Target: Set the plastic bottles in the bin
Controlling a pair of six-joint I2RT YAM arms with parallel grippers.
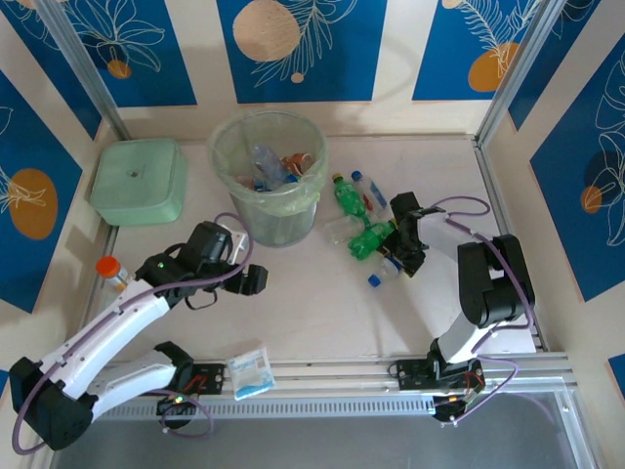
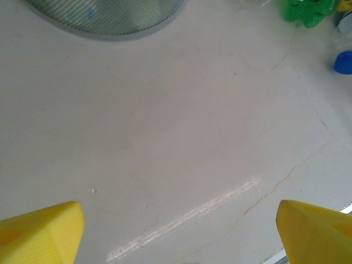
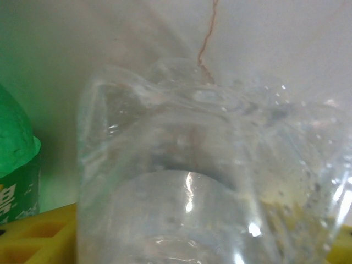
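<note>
The bin (image 1: pixel 278 220) stands at the back centre and holds several plastic bottles (image 1: pixel 269 161). To its right on the table lie green bottles (image 1: pixel 347 193) (image 1: pixel 369 241), a clear blue-capped one (image 1: pixel 369 192) and a second clear blue-capped one (image 1: pixel 374 280). My right gripper (image 1: pixel 405 244) is down in this pile. In the right wrist view a crushed clear bottle (image 3: pixel 209 165) sits between its yellow fingers (image 3: pixel 38 236), with a green bottle (image 3: pixel 16 159) just to the left. My left gripper (image 1: pixel 256 280) hangs open over bare table (image 2: pixel 179 220), in front of the bin (image 2: pixel 110 16).
A square pale-green lidded box (image 1: pixel 140 181) sits at the back left. An orange-capped bottle (image 1: pixel 110 271) lies by the left arm. A blue-and-white sachet (image 1: pixel 251 373) rests near the front rail. A green bottle (image 2: pixel 308 11) and a clear blue-capped one (image 2: pixel 344 61) lie ahead of the left gripper.
</note>
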